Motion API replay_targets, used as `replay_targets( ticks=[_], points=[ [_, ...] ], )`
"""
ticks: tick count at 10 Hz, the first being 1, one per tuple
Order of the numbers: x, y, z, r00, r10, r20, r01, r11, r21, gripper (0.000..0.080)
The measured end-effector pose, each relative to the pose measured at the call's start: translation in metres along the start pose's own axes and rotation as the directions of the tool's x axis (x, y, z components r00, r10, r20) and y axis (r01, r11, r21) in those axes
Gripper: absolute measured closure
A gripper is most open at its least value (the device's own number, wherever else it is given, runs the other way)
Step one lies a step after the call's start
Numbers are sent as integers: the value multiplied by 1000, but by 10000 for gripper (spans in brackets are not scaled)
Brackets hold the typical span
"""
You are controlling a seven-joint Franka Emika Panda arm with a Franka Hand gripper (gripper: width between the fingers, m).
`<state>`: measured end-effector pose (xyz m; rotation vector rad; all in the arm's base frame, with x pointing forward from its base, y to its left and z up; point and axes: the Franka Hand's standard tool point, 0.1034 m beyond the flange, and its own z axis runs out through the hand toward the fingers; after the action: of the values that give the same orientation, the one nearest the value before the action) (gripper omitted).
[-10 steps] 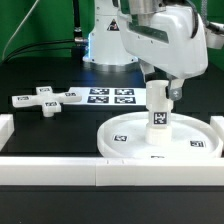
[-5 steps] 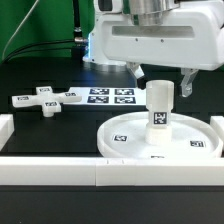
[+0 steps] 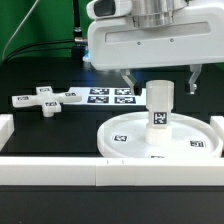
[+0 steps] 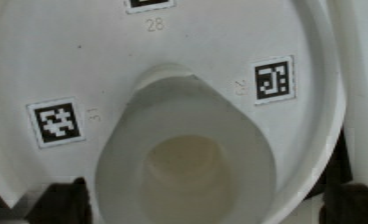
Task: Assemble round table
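The round disc (image 3: 125, 140) lies at the front on the exterior view's right. The short thick leg (image 3: 159, 112) stands upright in its hub. My gripper (image 3: 159, 84) hangs over the leg's top, open, with one finger on each side and clear of it. In the wrist view I look down on the leg (image 4: 190, 150) and the disc (image 4: 199, 50), with my dark fingertips (image 4: 65, 200) at the edge on both sides of the leg. The cross-shaped piece (image 3: 45, 100) lies flat at the exterior view's left.
The marker board (image 3: 110, 96) lies behind the disc, between it and the cross-shaped piece. A long white border bar (image 3: 90, 170) runs along the front and another (image 3: 5, 125) along the exterior view's left. The robot base (image 3: 105, 50) stands at the back.
My hand has turned about its vertical axis above the leg, from edge-on to broadside. Its fingers now stand wide apart on either side of the leg top. The leg and disc have not moved.
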<state>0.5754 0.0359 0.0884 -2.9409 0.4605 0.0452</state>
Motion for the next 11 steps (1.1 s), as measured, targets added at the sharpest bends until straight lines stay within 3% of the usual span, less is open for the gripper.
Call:
replay_targets(
  ticks=[2, 4, 10, 11],
  points=[
    [0, 0, 0, 991, -136, -1, 136, 991, -6, 151],
    [6, -2, -2, 904, -426, -21, 425, 903, -59, 151],
    [7, 4, 0, 686, -728, 0, 726, 684, -75, 151],
    [2, 5, 5, 601, -799, 16, 797, 598, -82, 151]
  ],
)
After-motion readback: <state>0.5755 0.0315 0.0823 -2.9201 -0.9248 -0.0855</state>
